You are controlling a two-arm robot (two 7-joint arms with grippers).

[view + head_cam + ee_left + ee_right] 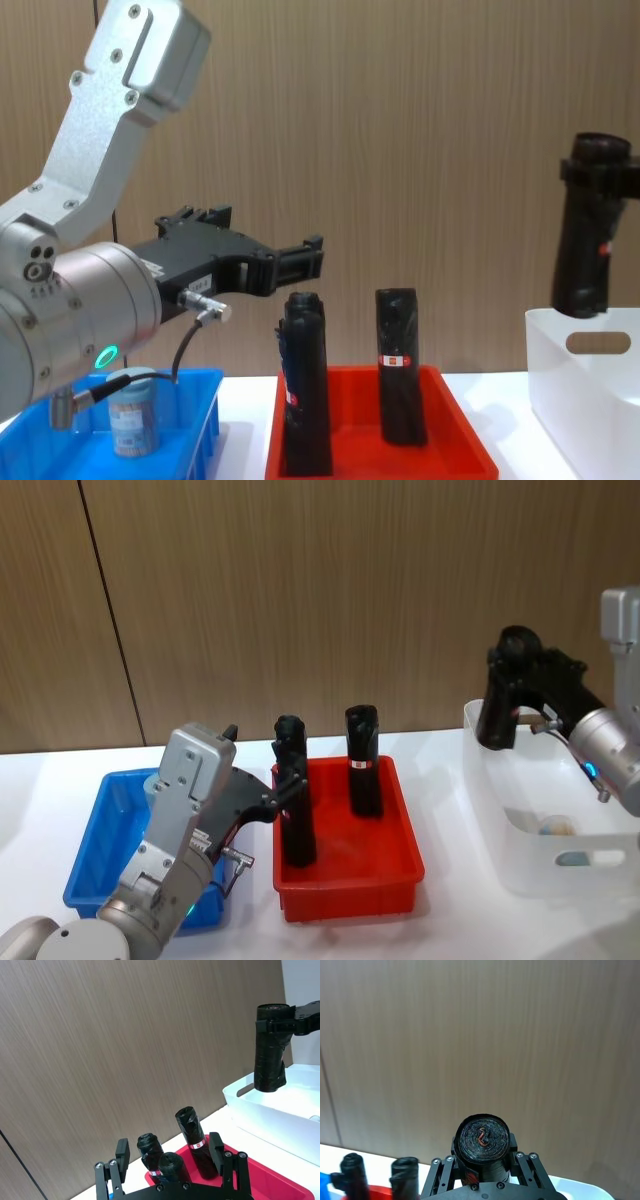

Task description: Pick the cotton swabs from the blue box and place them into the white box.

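The right gripper [505, 695] hangs above the white box [500, 855] at the right edge of the table [450, 920], its jaws closed around a tall black cylinder [590, 235] held upright — the cylinder's lower end sits just over the box's far-left corner, clear of it. In the right wrist view the roll's round top fills the space between the fingers [520, 1160]. Inside the white box, low against its floor, lies one small pale tub [555, 827].

The left gripper [300, 260] is raised over the gap between the blue box [100, 860] and the red tray [350, 890], pointing toward the tray. Its fingers [122, 1152] stand apart with nothing between them, well spread. It hovers just above and beside the nearest black cylinder [295, 800] in the tray, though whether it touches that one cannot be told.

The red tray sits at the middle of the table and holds three upright black cylinders — two close together at its left side, the other [363, 760] toward its back, with a red-white band around it.

The blue box lies at the left edge of the table. A cotton swab tub [132, 415] with a pale lid stands upright in it, partly hidden behind the left arm.
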